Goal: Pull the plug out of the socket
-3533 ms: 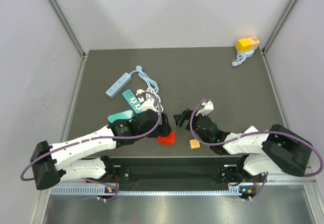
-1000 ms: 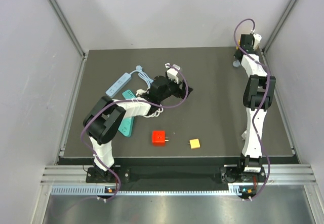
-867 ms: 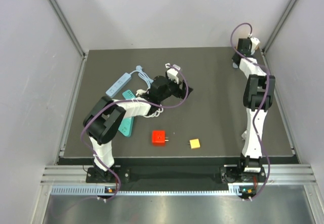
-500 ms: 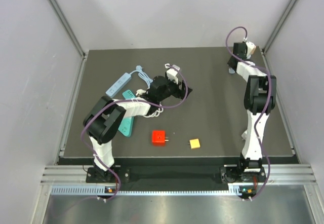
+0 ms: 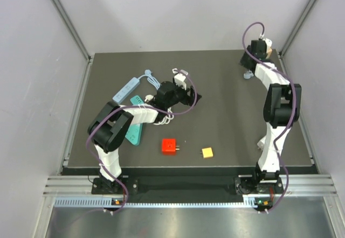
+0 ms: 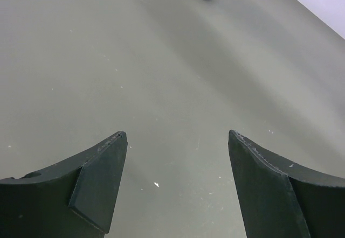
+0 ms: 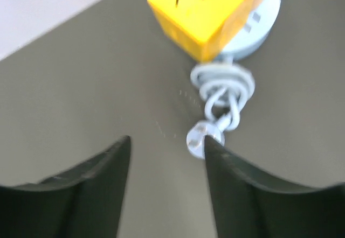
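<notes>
Right claw (image 7: 167, 140) has backed off the yellow cube (image 7: 202, 12) and parted, empty; the cube still sits on its round socket (image 7: 261, 20), so unplugging likely remains. Left claw (image 6: 177, 134) apart.

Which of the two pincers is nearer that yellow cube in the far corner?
Right. The right pincer hovers just short of the yellow cube, at the far right corner of the table. The left pincer is far from it, over the table's middle.

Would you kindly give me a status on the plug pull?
Left end effector open, empty. Right end effector open, empty. Yellow cube adapter sits on round socket. Coiled cord lies before it.
</notes>
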Robot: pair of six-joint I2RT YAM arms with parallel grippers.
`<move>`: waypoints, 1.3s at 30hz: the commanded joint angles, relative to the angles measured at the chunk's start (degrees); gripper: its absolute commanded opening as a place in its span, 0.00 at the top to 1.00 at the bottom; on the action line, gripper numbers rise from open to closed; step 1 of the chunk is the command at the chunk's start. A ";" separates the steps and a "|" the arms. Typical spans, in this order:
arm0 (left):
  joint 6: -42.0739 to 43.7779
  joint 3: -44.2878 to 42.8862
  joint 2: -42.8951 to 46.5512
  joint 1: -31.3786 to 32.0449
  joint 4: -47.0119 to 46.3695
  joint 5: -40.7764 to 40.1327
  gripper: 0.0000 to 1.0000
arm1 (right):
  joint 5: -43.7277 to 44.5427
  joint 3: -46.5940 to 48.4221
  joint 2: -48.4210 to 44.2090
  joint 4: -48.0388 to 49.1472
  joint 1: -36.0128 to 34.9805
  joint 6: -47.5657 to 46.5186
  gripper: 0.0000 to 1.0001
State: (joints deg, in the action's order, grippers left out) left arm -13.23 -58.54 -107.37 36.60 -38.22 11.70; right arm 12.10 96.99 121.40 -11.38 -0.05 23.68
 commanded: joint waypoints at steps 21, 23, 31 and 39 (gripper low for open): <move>-1.27 0.71 1.38 -1.09 -5.38 2.71 0.20 | 3.63 25.62 18.78 -12.53 3.39 -6.46 0.22; -1.36 0.62 1.20 -1.09 -5.38 2.80 0.20 | 3.81 25.53 18.96 -12.35 3.48 -6.46 0.33; -2.85 -1.48 -0.64 -1.18 -4.85 4.55 0.20 | 0.13 17.64 13.00 -10.08 3.22 -4.27 0.80; -4.78 -10.80 -8.20 -1.09 3.42 5.61 0.23 | -6.37 -15.23 -5.20 6.10 0.68 4.08 0.92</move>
State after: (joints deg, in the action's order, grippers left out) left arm -16.67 -67.11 -114.39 35.70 -36.03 16.40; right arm 10.22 88.23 123.09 -10.22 2.61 23.05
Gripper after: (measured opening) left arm 0.767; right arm 0.353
